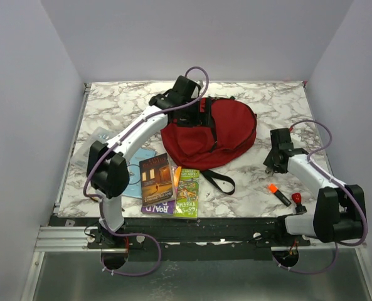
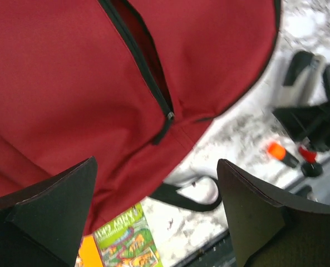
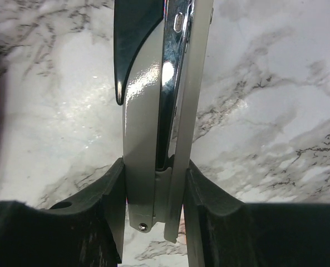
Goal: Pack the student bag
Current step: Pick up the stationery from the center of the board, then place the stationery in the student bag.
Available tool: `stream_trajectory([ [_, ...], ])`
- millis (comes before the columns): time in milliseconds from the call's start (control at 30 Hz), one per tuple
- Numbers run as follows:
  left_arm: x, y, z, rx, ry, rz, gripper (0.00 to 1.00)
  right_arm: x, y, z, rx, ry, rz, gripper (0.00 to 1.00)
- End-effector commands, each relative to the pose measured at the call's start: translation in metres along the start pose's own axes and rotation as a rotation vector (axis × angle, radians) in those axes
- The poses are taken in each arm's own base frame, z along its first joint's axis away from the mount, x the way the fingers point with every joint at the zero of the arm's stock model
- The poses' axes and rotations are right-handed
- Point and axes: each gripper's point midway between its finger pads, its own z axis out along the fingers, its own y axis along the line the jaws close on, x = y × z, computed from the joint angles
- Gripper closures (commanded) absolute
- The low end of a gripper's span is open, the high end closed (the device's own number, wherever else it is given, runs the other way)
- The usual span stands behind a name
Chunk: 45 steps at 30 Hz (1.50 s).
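- Right of the bag (image 1: pixel 214 132), right jaws pinched a stapler (image 3: pixel 148 100); we feared it slipping.
- Left jaws gaped over the bag; its narrow zip (image 2: pixel 151 78) could block entry.

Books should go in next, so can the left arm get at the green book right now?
Probably yes. The left gripper is open and empty above the student bag, and the green book lies uncovered near that arm's base, though the arm must fold back.
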Motion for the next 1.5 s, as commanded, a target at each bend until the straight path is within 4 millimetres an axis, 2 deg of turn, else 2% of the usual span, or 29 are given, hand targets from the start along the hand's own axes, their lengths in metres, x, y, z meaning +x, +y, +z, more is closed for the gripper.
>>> stream_trajectory([
  [0, -0.018, 0.034, 0.032, -0.227, -0.032, -0.03, 0.11, -0.019, 0.022, -0.011, -0.133, -0.084, -0.021, 0.99],
  [133, -0.042, 0.05, 0.051, -0.358, -0.075, -0.032, 0.16, -0.023, 0.045, -0.025, -0.281, -0.108, -0.033, 0.99],
  [233, -0.058, 0.061, 0.063, -0.451, -0.1, -0.023, 0.21, -0.027, 0.052, -0.038, -0.346, -0.137, -0.031, 1.0],
  [367, -0.07, 0.06, 0.074, -0.516, -0.154, 0.027, 0.25, -0.028, 0.065, -0.052, -0.448, -0.152, -0.032, 0.99],
  [467, -0.067, 0.057, 0.085, -0.555, -0.178, 0.06, 0.17, -0.024, 0.076, -0.059, -0.52, -0.139, -0.036, 0.99],
  [533, -0.063, 0.058, 0.093, -0.59, -0.18, 0.092, 0.16, -0.023, 0.082, -0.063, -0.556, -0.133, -0.04, 0.99],
  [833, -0.027, 0.062, 0.13, -0.574, -0.087, 0.07, 0.26, -0.026, 0.09, -0.074, -0.608, -0.154, -0.048, 0.99],
  [900, -0.023, 0.061, 0.135, -0.556, -0.071, 0.06, 0.34, -0.028, 0.092, -0.077, -0.611, -0.158, -0.061, 0.99],
  [1000, -0.024, 0.055, 0.135, -0.521, -0.062, 0.082, 0.56, -0.026, 0.101, -0.085, -0.646, -0.163, -0.124, 0.99],
  [1167, -0.03, 0.034, 0.117, -0.4, -0.035, 0.131, 0.88, -0.013, 0.139, -0.104, -0.766, -0.146, -0.32, 0.99],
  [1333, -0.019, 0.026, 0.094, -0.286, 0.036, 0.149, 1.0, -0.022, 0.17, -0.126, -0.862, -0.178, -0.444, 0.99],
  [1467, -0.007, 0.026, 0.084, -0.226, 0.086, 0.123, 1.0, -0.029, 0.186, -0.128, -0.88, -0.133, -0.498, 0.99],
])
